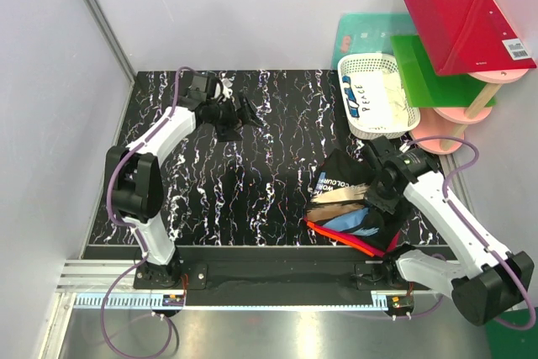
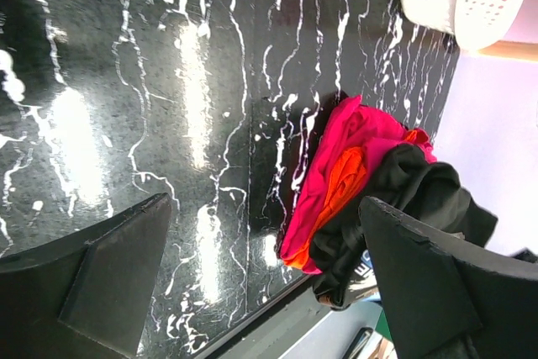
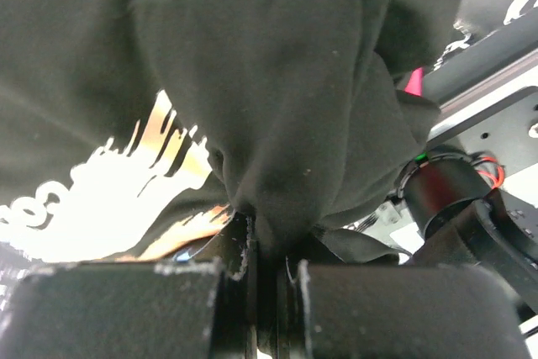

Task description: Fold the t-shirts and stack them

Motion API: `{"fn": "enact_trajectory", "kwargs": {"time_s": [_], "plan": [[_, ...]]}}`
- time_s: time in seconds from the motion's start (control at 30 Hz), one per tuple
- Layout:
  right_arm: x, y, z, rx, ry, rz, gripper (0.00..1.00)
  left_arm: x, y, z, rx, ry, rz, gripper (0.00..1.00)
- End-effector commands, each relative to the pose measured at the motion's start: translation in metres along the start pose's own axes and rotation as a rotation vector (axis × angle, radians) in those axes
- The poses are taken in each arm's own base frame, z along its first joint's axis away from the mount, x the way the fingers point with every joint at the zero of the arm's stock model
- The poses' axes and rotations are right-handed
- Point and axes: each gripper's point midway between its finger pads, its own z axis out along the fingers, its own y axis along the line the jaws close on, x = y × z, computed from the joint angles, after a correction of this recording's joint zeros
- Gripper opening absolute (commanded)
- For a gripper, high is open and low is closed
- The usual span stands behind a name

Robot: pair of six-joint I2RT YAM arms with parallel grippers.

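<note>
- The t-shirts (image 1: 349,203) are heaped in one crumpled pile on the near-right part of the tabletop (image 1: 252,182), and the pile's near side reaches the front edge.
- Wide bare room is left across the middle and left of the tabletop. At the far right, a white basket (image 1: 367,129) is set near the pile but apart from it.
- The left arm (image 1: 160,145) is stretched toward the far left, well apart from the pile. The left fingers (image 2: 118,275) are spread wide over bare tabletop, and nothing is held between them.
- The right arm (image 1: 437,199) is bent in from the right over the pile. The right fingers (image 3: 126,308) are clamped together on a fold of a black t-shirt (image 3: 252,81), which is draped close over the wrist camera.
- No single long axis can be made out in the heap. A red t-shirt (image 1: 340,240) is edged diagonally along its near side, and orange cloth (image 2: 345,182) is seen beside it in the left wrist view.
</note>
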Motion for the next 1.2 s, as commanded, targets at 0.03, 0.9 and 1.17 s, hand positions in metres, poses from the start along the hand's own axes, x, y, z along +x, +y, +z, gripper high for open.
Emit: {"fn": "enact_trajectory", "kwargs": {"time_s": [0.03, 0.9, 1.17], "plan": [[-0.019, -0.023, 0.007, 0.136, -0.118, 0.074, 0.00, 0.008, -0.037, -0.010, 0.097, -0.002, 0.083, 0.99], [-0.068, -0.037, -0.083, -0.178, -0.413, 0.189, 0.99, 0.119, -0.161, -0.024, 0.370, 0.190, 0.438, 0.99], [-0.067, -0.003, -0.074, -0.266, -0.363, 0.127, 0.00, 0.168, -0.238, -0.014, 0.553, 0.403, 0.441, 0.00]]}}
